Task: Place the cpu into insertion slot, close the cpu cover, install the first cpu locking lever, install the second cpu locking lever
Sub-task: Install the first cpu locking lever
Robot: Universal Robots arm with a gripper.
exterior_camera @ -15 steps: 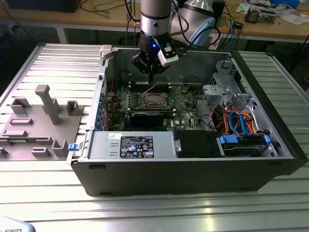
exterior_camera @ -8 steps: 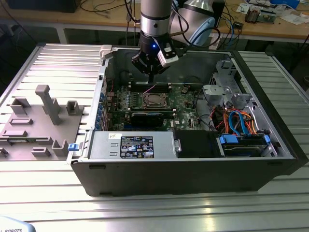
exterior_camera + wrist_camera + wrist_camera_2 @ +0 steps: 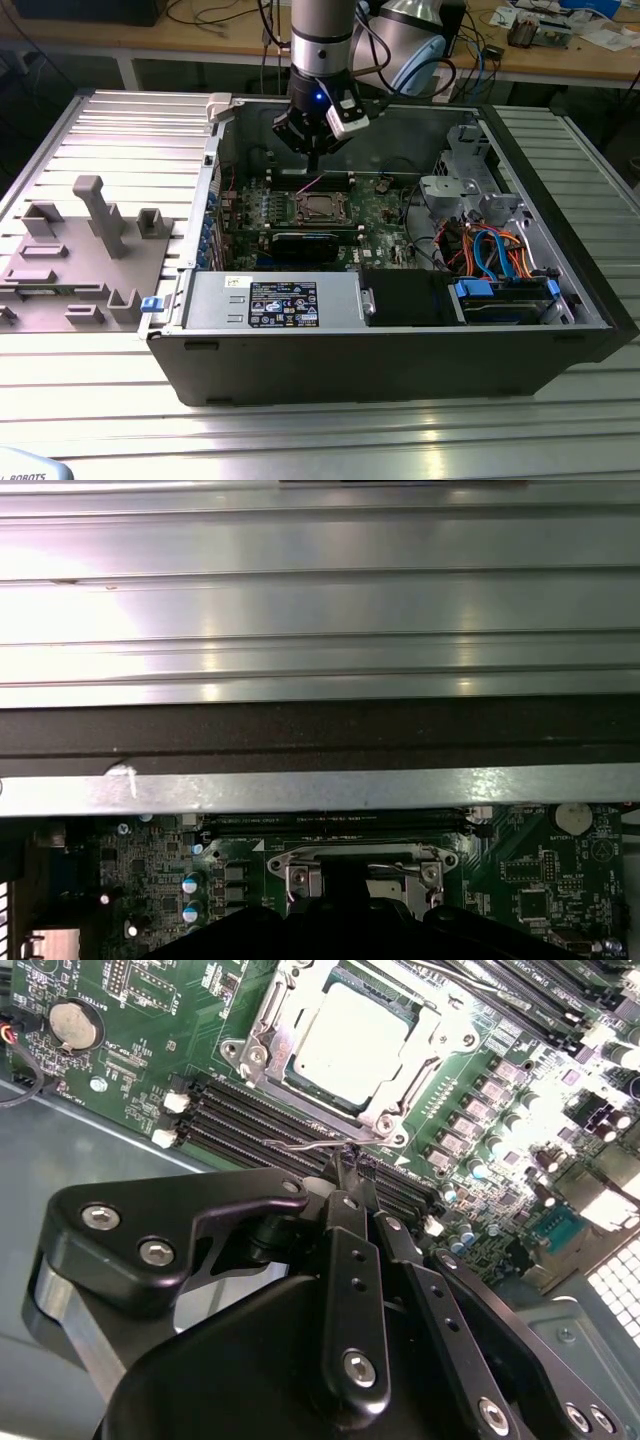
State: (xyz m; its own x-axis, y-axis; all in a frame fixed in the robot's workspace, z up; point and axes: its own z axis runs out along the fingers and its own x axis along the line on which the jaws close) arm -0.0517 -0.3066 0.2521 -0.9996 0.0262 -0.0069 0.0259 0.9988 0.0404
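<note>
Gripper [image 3: 352,1172] closed, empty, fingertips down at thin wire lever [image 3: 318,1146] beside socket. Chip [image 3: 350,1040] seated in socket [image 3: 320,208], cover [image 3: 262,1035] shut over it. Best pressed steadily, tips kept on wire.

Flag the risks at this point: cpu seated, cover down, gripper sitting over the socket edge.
1. The gripper, fingers together, hangs just above a thin wire lever at the edge of the cpu cover; a slightly off descent could slip past it.
2. Memory slots lie right beside that lever, so a miss may strike them.
3. The cpu sits under the cover; a sideways push on the frame could disturb it.
</note>
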